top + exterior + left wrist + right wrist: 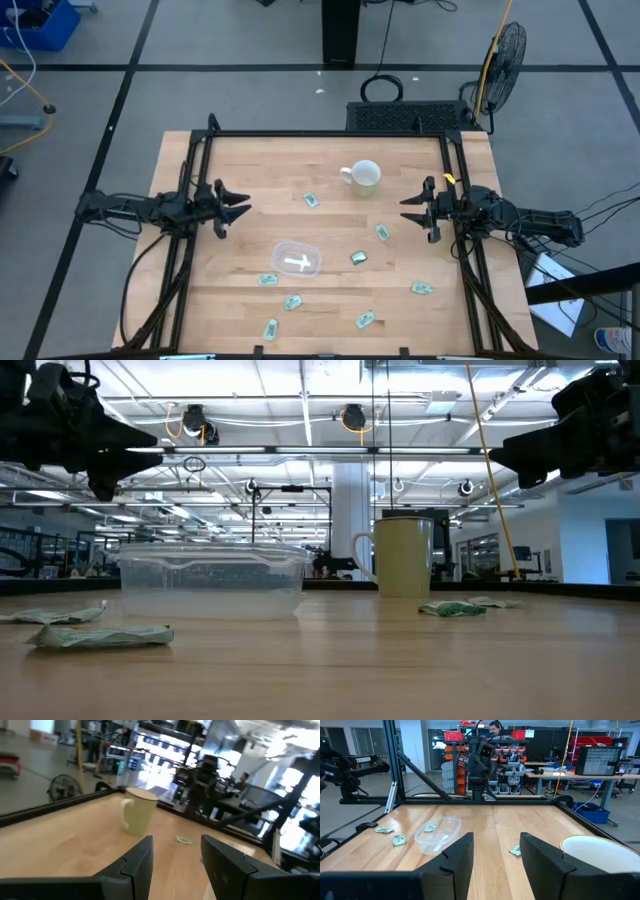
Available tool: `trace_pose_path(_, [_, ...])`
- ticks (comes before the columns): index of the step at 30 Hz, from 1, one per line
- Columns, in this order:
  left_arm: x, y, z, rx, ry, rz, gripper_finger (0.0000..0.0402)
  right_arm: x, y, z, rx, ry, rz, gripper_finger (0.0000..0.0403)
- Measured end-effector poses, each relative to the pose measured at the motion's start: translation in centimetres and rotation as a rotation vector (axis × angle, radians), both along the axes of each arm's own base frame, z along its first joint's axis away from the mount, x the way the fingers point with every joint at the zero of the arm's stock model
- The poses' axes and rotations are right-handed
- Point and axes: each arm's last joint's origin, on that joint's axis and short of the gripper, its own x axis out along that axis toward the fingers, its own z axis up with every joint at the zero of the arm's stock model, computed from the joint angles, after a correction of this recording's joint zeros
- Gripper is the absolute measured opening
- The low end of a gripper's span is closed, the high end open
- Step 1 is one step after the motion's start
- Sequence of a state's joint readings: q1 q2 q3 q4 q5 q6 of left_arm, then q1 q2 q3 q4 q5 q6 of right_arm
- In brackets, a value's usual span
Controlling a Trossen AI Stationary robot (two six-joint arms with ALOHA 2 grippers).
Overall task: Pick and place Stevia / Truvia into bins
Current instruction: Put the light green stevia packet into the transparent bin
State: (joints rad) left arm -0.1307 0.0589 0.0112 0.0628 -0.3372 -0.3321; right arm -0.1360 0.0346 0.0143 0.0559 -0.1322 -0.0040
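Observation:
Several pale green and white packets lie flat and scattered on the wooden table, among them one (312, 200) near the mug, one (382, 232) by the right gripper, and others (292, 301) along the near side. The clear bin (297, 259) stands near the table's middle with no packet lying in it; the right wrist view also shows the bin (439, 834). My left gripper (235, 208) hangs open above the table's left side. My right gripper (410, 212) hangs open above the right side. Neither is over a packet.
A white mug (362, 176) with a handle stands upright toward the far side, between the two grippers; it shows close in the left wrist view (140, 810). A black frame rail (330, 134) runs along the table's far edge. A fan (505, 55) stands on the floor beyond.

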Motion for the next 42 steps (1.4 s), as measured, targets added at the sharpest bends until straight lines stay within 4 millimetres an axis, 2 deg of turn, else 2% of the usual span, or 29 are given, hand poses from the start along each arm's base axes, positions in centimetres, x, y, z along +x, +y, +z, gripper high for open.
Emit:
trace_pose_path(8, [0.1, 0.2, 0.9, 0.065, -0.003, 0.092, 0.017, 0.0, 0.0, 0.0, 0.0, 0.0, 0.0, 0.0155])
trace_pose_path(13, [0.4, -0.1, 0.9, 0.017, 0.024, 0.011, 0.017, 0.0, 0.0, 0.4, 0.007, -0.04, 0.004, 0.0155])
trace_pose_path(19, [0.8, -0.9, 0.3, 0.035, 0.2, -0.107, 0.017, 0.0, 0.0, 0.4, 0.116, -0.045, 0.007, 0.0155])
trace_pose_path(22, [0.9, -1.2, 1.2, 0.051, 0.298, -0.132, 0.017, 0.0, 0.0, 0.4, 0.142, -0.045, 0.007, 0.0155])
trace_pose_path(26, [1.4, -2.0, 3.3, -0.001, 0.369, -0.182, 0.017, 0.0, 0.0, 0.4, 0.108, -0.046, -0.001, 0.0155])
trace_pose_path(31, [2.9, -4.1, 4.1, -0.094, 0.519, -0.274, 0.017, 0.0, -0.4, 0.5, 0.02, -0.056, -0.126, 0.0155])
trace_pose_path(35, [4.4, -6.9, 2.4, -0.208, 0.647, -0.292, 0.017, -0.1, -0.5, 0.3, 0.027, -0.031, -0.182, 0.0155])
trace_pose_path(38, [5.4, -9.3, -0.1, -0.253, 0.731, -0.256, 0.017, 0.0, -0.5, 0.0, 0.047, -0.006, -0.182, 0.0155])
trace_pose_path(42, [6.9, -12.5, -3.1, -0.299, 0.75, -0.297, 0.017, 0.0, -0.5, 0.0, 0.017, -0.002, -0.183, 0.0155])
